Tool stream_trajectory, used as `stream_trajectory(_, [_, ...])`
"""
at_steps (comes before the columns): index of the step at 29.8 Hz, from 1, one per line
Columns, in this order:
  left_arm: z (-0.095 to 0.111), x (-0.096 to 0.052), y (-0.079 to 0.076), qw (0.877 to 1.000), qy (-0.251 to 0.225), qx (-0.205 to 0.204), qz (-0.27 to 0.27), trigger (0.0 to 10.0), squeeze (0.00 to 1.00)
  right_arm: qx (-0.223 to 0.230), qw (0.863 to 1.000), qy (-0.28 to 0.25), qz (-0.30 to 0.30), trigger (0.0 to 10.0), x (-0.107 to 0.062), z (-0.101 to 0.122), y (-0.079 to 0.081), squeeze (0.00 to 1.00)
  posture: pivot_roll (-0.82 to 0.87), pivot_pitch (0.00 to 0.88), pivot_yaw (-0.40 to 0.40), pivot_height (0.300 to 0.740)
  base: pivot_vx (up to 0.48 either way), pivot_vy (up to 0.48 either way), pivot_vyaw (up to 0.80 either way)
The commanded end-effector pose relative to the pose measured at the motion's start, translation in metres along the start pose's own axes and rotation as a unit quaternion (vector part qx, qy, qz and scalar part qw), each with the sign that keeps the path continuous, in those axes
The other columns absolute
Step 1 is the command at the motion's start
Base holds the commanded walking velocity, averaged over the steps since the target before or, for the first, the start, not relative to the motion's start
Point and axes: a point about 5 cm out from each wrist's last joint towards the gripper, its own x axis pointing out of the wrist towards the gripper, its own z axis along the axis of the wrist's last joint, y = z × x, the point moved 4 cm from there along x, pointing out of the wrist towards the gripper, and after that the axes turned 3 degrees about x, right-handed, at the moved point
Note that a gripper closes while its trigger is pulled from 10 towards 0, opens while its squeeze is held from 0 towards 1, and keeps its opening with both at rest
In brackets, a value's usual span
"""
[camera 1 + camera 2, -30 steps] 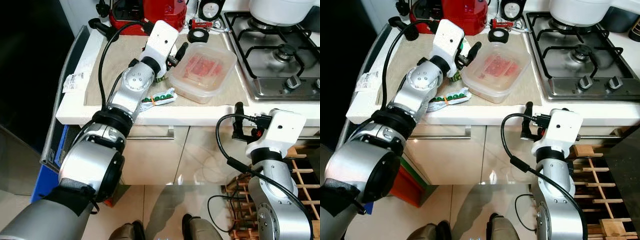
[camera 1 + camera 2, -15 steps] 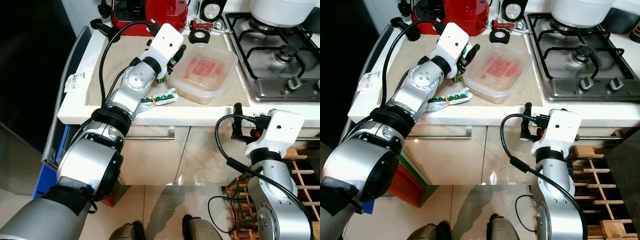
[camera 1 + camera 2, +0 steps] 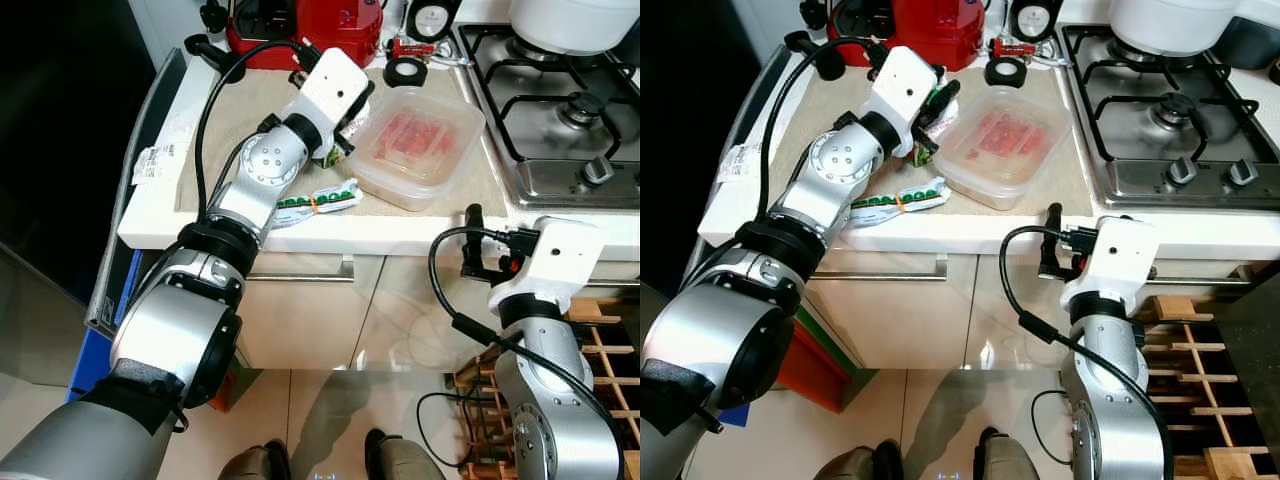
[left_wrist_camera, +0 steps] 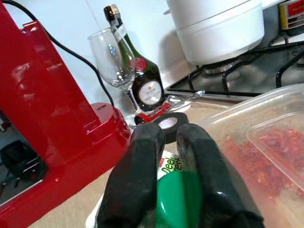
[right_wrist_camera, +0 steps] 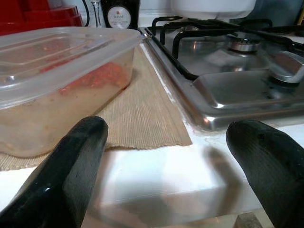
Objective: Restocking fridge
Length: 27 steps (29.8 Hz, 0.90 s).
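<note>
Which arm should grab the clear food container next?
Right, probably. The right gripper hangs open at the counter edge facing the clear food container. The left gripper is already shut on a green packet beside that container.

Before me a red appliance (image 3: 300, 22) stands at the back of the counter, with a roll of black tape (image 3: 405, 70) and a wine glass (image 4: 110, 57) just beside it and a dark bottle (image 4: 142, 76) behind. To my right I see the steel hob (image 3: 560, 110) bearing a white pot (image 3: 575, 20), and a wooden rack (image 3: 1195, 370) on the floor
</note>
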Motion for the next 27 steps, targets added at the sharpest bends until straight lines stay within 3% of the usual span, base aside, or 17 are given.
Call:
stream_trajectory(1, [0.009, 0.003, 0.003, 1.000, -0.010, 0.000, -0.012, 0.0, 0.00, -0.001, 1.000, -0.005, -0.001, 10.0, 0.003, 0.001, 0.000, 0.00, -0.28, 0.148, 0.041, 0.740, 0.000, 0.000, 0.00])
stream_trajectory(8, [0.046, 0.004, 0.035, 0.997, -0.072, 0.004, 0.018, 0.0, 0.00, 0.003, 1.000, -0.012, 0.002, 10.0, 0.010, 0.001, 0.004, 0.00, -0.26, 0.118, 0.046, 0.740, 0.000, 0.000, 0.00])
stream_trajectory(19, [0.040, -0.002, 0.040, 0.997, -0.065, 0.023, 0.027, 0.0, 0.00, 0.009, 1.000, -0.022, 0.010, 10.0, 0.019, 0.002, 0.010, 0.00, -0.24, 0.088, 0.050, 0.740, 0.000, 0.000, 0.00])
stream_trajectory(20, [0.041, -0.003, 0.039, 0.997, -0.067, 0.022, 0.026, 8.2, 0.00, 0.009, 1.000, -0.022, 0.010, 10.0, 0.019, 0.002, 0.011, 0.00, -0.24, 0.087, 0.050, 0.740, 0.000, 0.000, 0.00])
stream_trajectory(21, [0.042, -0.004, 0.037, 0.997, -0.075, 0.025, 0.023, 10.0, 1.00, 0.009, 1.000, -0.023, 0.009, 10.0, 0.020, 0.002, 0.011, 0.00, -0.24, 0.086, 0.051, 0.740, 0.000, 0.000, 0.00])
stream_trajectory(24, [0.041, -0.009, 0.024, 0.995, -0.090, 0.049, 0.012, 10.0, 1.00, 0.010, 1.000, -0.025, 0.009, 10.0, 0.020, 0.002, 0.011, 0.00, -0.24, 0.085, 0.051, 0.740, 0.000, 0.000, 0.00])
stream_trajectory(27, [0.021, -0.014, 0.009, 0.996, -0.073, 0.054, 0.003, 10.0, 1.00, 0.014, 0.999, -0.028, 0.008, 10.0, 0.018, 0.002, 0.011, 0.00, -0.23, 0.089, 0.051, 0.740, 0.000, 0.000, 0.00])
